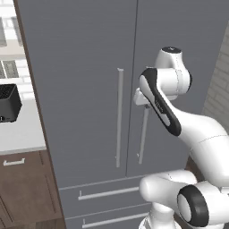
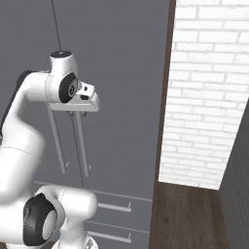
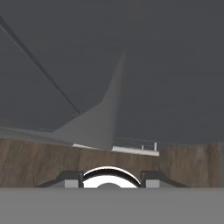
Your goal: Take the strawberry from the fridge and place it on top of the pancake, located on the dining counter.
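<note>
Left base view: the fridge (image 1: 89, 89) stands shut right in front of the gripper (image 1: 142, 102), both doors closed, so the strawberry is presumably inside and hidden. Just beside the gripper is the right door's handle (image 1: 143, 136), whose upper end sits at the hand; the left door's handle (image 1: 119, 118) is a little further off to one side. In the right base view the gripper (image 2: 78, 113) appears pressed against the top of the nearer handle (image 2: 81, 146), but the fingers are too hidden to say whether they are clamped on the bar or just resting against it; I cannot tell.

The main risk, as I judge it, is a poor hold high on the slim bar: a pull could let the fingers slide off and leave the door shut. A pull that ignores the door's swing could also strain the arm or jam it. The brick wall (image 2: 204, 92) beside the fridge stands back behind its front and does not limit how wide that door can open.
</note>
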### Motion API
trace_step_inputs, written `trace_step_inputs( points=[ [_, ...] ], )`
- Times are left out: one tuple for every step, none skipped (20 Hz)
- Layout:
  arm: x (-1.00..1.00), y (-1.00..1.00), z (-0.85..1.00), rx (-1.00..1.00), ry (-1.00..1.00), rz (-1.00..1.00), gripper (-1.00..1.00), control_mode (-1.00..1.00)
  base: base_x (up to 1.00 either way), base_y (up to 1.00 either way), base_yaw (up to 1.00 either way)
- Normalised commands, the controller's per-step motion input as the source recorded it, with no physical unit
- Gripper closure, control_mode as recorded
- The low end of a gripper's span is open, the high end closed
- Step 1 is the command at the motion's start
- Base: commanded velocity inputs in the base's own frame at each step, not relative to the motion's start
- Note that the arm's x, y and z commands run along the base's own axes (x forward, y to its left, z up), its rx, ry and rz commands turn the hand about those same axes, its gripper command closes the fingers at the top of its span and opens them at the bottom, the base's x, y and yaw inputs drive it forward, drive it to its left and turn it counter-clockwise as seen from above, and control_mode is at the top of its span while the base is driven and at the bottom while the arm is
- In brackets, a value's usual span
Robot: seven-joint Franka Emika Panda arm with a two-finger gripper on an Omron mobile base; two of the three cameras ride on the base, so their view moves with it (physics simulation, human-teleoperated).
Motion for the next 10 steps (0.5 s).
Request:
trace_step_inputs(
  points=[
    [0.0,0.0,0.0,-0.01,0.0,0.0,-1.0,-1.0,0.0,0.0,0.0],
    [0.0,0.0,-0.06,0.0,0.0,0.0,-1.0,-1.0,0.0,0.0,0.0],
    [0.0,0.0,-0.07,0.0,0.0,0.0,-1.0,-1.0,0.0,0.0,0.0],
    [-0.19,0.0,-0.05,0.0,0.0,0.0,-1.0,-1.0,0.0,0.0,0.0],
    [-0.39,0.06,-0.01,-0.04,0.0,0.0,-1.0,-1.0,0.0,0.0,0.0],
    [-0.37,0.02,-0.06,-0.03,0.0,0.0,-1.0,-1.0,0.0,0.0,0.0],
    [-0.49,0.0,-0.03,0.0,-0.05,0.0,-1.0,-1.0,0.0,0.0,0.0],
    [-0.61,0.0,-0.24,0.0,-0.1,0.0,-1.0,-1.0,0.0,0.0,0.0],
    [-0.59,0.0,-0.47,0.0,-0.15,0.0,-1.0,-1.0,0.0,0.0,0.0],
    [-0.55,0.0,-0.57,0.0,-0.19,0.0,-1.0,-1.0,0.0,0.0,0.0]
  ],
)
